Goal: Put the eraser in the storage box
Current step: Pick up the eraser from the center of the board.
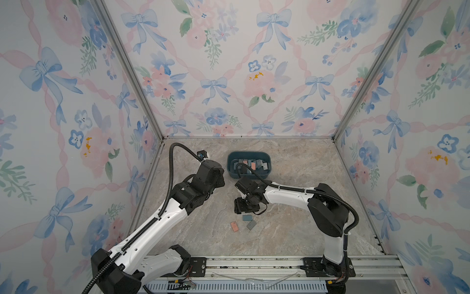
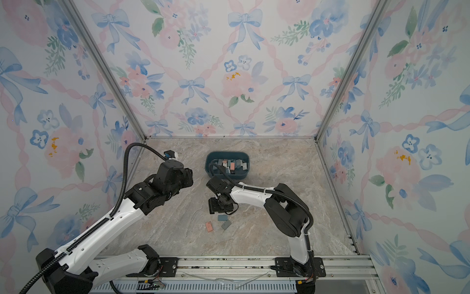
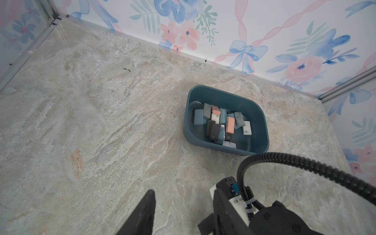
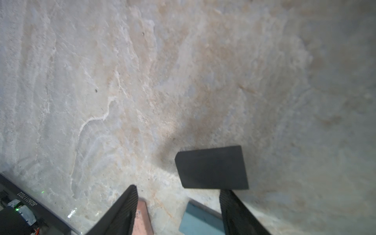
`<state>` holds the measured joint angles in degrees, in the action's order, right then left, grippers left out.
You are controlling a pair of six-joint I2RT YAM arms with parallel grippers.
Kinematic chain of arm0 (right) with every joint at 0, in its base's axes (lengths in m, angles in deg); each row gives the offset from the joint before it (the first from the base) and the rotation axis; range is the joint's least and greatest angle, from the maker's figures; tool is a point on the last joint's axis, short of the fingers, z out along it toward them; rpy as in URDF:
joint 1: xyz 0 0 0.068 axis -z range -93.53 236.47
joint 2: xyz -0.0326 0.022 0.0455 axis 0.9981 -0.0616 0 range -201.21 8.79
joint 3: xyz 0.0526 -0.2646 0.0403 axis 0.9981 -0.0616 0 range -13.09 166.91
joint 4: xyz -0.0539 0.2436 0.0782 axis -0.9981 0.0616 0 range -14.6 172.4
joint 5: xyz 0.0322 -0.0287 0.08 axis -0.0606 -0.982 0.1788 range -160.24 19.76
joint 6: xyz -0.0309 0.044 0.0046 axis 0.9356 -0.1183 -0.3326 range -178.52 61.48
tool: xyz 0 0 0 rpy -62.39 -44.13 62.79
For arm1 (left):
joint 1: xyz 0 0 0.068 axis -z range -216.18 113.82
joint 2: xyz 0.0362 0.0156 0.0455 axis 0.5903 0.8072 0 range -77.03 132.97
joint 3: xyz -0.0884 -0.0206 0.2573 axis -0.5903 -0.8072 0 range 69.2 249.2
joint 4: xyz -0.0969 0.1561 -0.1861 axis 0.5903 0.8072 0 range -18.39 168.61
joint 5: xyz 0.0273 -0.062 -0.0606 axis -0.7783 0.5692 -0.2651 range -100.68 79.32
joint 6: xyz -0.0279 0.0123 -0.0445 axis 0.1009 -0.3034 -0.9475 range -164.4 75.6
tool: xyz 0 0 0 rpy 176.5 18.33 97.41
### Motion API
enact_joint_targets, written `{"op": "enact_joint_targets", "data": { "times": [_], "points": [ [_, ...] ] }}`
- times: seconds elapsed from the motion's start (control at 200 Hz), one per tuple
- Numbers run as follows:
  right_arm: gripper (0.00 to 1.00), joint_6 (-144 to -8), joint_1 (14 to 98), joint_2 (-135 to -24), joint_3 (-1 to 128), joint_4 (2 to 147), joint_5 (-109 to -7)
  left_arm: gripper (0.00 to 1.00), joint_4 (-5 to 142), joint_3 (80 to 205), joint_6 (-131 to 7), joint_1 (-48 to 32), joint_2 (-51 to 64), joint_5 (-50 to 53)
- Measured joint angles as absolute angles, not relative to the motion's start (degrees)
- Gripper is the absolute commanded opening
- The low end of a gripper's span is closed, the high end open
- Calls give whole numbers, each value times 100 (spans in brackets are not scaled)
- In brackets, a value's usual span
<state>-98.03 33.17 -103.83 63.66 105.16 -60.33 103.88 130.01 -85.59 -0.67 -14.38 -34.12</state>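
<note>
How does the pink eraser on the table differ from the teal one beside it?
The pink eraser is salmon; the teal eraser is blue-green. The pink eraser's long side runs roughly front to back; the teal eraser's runs across. The teal eraser lies nearer the storage box. Both are flat rectangular blocks lying on the table.

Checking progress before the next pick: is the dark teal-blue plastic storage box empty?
No, the left wrist view shows the dark teal-blue plastic storage box holding many small rectangular erasers in mixed colours.

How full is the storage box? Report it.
Partly full: a jumbled pile of erasers covers much of the storage box floor and stays below its rim.
</note>
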Motion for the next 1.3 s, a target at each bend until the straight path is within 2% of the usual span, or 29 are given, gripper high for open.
{"op": "enact_joint_targets", "data": {
  "times": [0.325,0.63,0.785,0.92,1.05,1.3],
  "points": [
    [64,-9665,3317,-10752,6961,10789,-6265,49,10388,12892,-8559,-133,-1550,-3434],
    [55,-9346,3317,-11060,7444,11288,-6757,49,10388,12813,-8561,-176,-1602,-3432],
    [54,-9199,3282,-11200,7678,11533,-6990,49,10383,12800,-8561,-205,-1602,-3432],
    [47,-9103,3243,-11299,7800,11679,-7141,49,10388,12730,-8568,-209,-1613,-3429],
    [44,-9031,3166,-11344,7896,11847,-7325,49,10388,12715,-8603,-209,-1613,-3429],
    [31,-8911,3035,-11414,7986,12110,-7524,49,10388,12715,-8629,-214,-1613,-3427]
  ]
}}
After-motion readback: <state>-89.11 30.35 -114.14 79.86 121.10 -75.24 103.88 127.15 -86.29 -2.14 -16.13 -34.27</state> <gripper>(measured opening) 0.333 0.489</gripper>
